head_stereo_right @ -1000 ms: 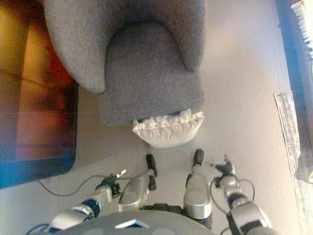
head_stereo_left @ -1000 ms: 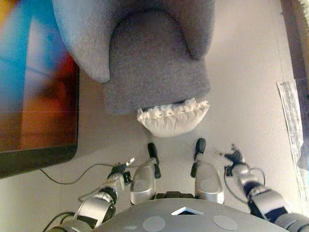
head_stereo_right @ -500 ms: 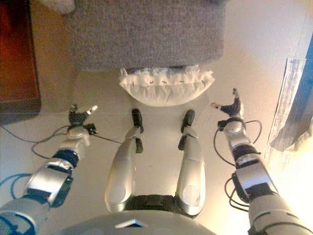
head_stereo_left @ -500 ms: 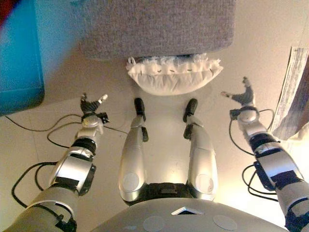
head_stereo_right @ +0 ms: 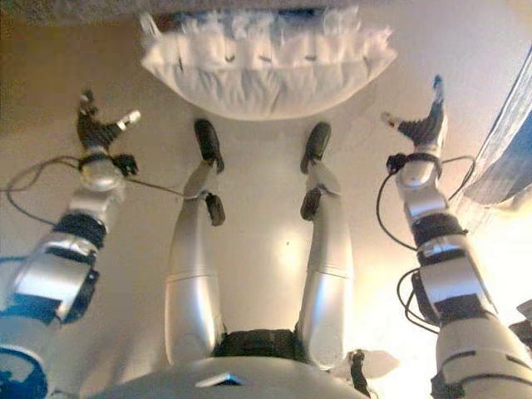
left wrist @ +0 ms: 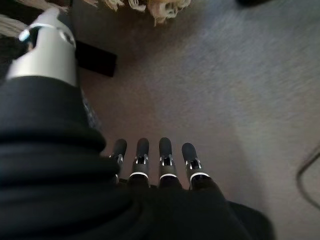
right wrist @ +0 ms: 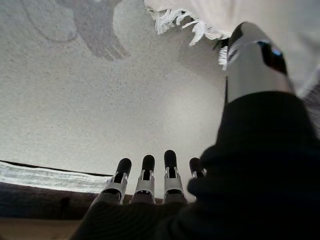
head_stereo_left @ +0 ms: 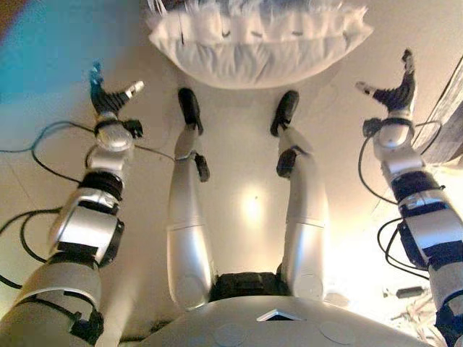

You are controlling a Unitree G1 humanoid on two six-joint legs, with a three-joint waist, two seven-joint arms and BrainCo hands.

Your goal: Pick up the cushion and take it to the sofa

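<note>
A white cushion [head_stereo_left: 257,49] with a frilled edge lies on the floor at the foot of a grey sofa [head_stereo_right: 83,7], straight ahead of me. My left hand [head_stereo_left: 107,97] is open and empty, held above the floor to the left of the cushion and apart from it. My right hand [head_stereo_left: 391,92] is open and empty to the right of the cushion, also apart from it. The cushion's fringe [right wrist: 180,25] shows in the right wrist view, past the thumb. The left wrist view shows straight fingers [left wrist: 155,162] over bare floor.
A striped rug or cloth edge [head_stereo_left: 452,116] lies at the far right. Loose cables [head_stereo_left: 40,155] run over the floor at the left. A blue shape [head_stereo_left: 51,50] stands at the upper left.
The camera has tipped down and closer, so the sofa has slid out of the top. Both arms have reached forward and spread, hands now level with the cushion's two ends.
</note>
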